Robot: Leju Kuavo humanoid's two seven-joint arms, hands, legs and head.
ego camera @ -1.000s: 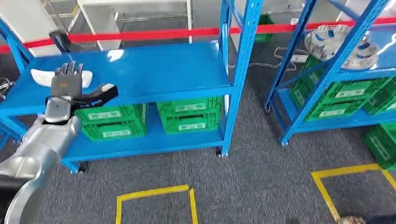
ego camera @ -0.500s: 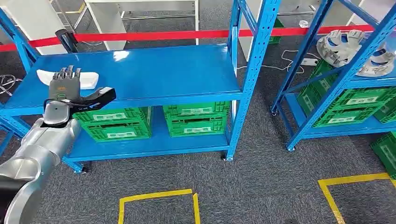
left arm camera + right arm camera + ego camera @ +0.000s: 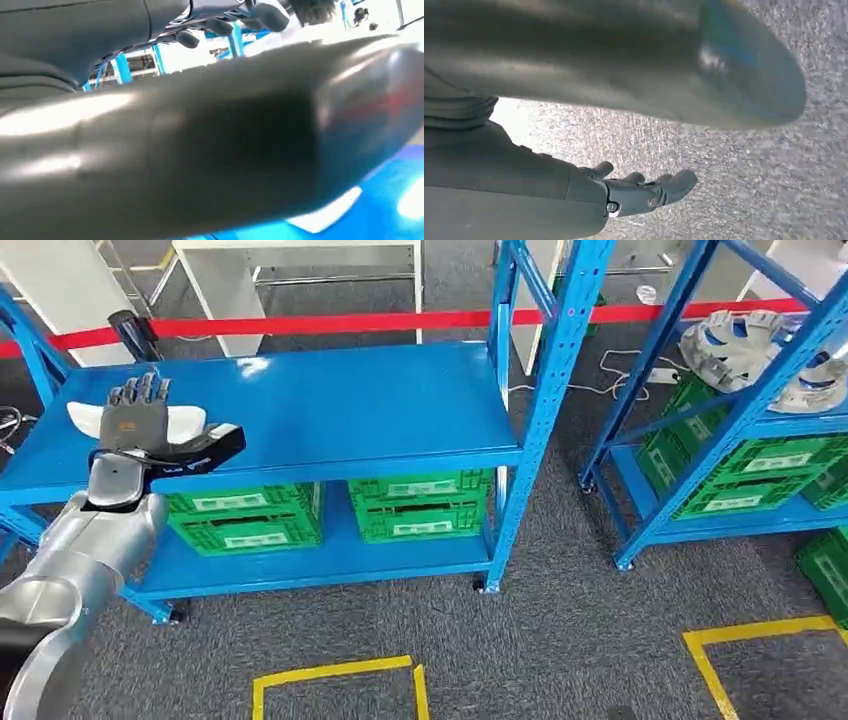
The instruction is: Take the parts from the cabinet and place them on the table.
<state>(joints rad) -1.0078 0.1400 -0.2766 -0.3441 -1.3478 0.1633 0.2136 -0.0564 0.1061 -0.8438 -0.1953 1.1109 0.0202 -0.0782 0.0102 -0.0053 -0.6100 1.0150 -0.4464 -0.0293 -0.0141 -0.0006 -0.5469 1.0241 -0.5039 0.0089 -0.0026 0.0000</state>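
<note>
A white curved part (image 3: 188, 423) lies at the left end of the blue cabinet's top shelf (image 3: 340, 400). My left hand (image 3: 133, 428) is raised in front of it with fingers straight and thumb spread toward the right, holding nothing and covering the part's middle. In the left wrist view the thick thumb (image 3: 200, 140) is blurred and close, with the white part (image 3: 327, 214) on the blue shelf beyond it. My right hand (image 3: 644, 192) hangs over grey carpet, fingers apart and empty.
A second blue rack (image 3: 760, 390) at the right carries round silver metal parts (image 3: 735, 335). Green crates (image 3: 415, 505) sit on the lower shelves. Red barrier tape (image 3: 350, 320) runs behind the cabinet. Yellow tape squares (image 3: 335, 672) mark the carpet.
The camera has shifted, so the whole scene has slid right and down. My left hand now overlaps the white part about as much as before; it still holds nothing.
</note>
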